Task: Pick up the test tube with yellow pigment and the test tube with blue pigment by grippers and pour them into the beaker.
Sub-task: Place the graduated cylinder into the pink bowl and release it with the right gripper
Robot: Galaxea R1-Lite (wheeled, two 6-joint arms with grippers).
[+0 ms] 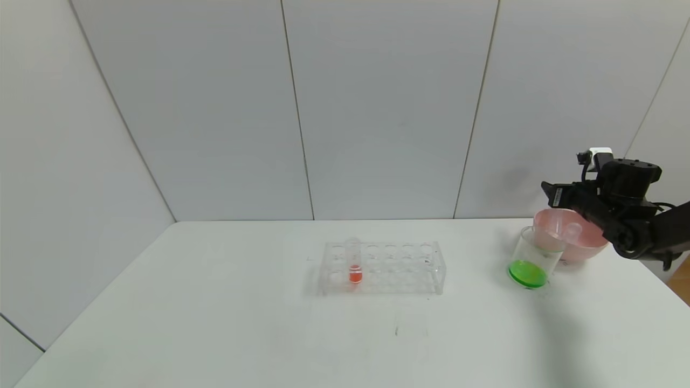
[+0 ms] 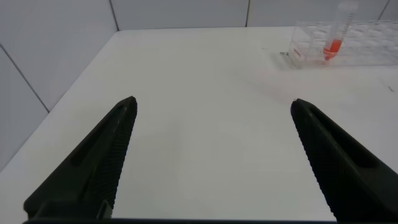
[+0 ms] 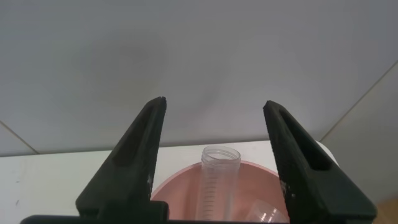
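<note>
Beaker (image 1: pixel 531 258) standing on the table (image 1: pixel 215 323), green liquid in its bottom, just beside the pink bowl (image 1: pixel 585 245). Empty clear tubes (image 3: pixel 219 180) lying in that bowl, apparently two, pigments gone. Right gripper (image 1: pixel 558 196) above the bowl, jaws spread wide, holding nothing. Well left of the beaker, rack (image 1: pixel 384 268) with one orange-red tube (image 1: pixel 354 264). Left gripper (image 2: pixel 211 155) over the table, wide open, empty.

Below the right gripper (image 1: pixel 558 195), matt black with ribbed inner fingers (image 3: pixel 140 162), the pink bowl (image 1: pixel 585 245) looks like glossy plastic. The beaker (image 1: pixel 533 258) beside it is clear, perhaps glass. The table (image 1: pixel 215 323) is smooth matt white.
</note>
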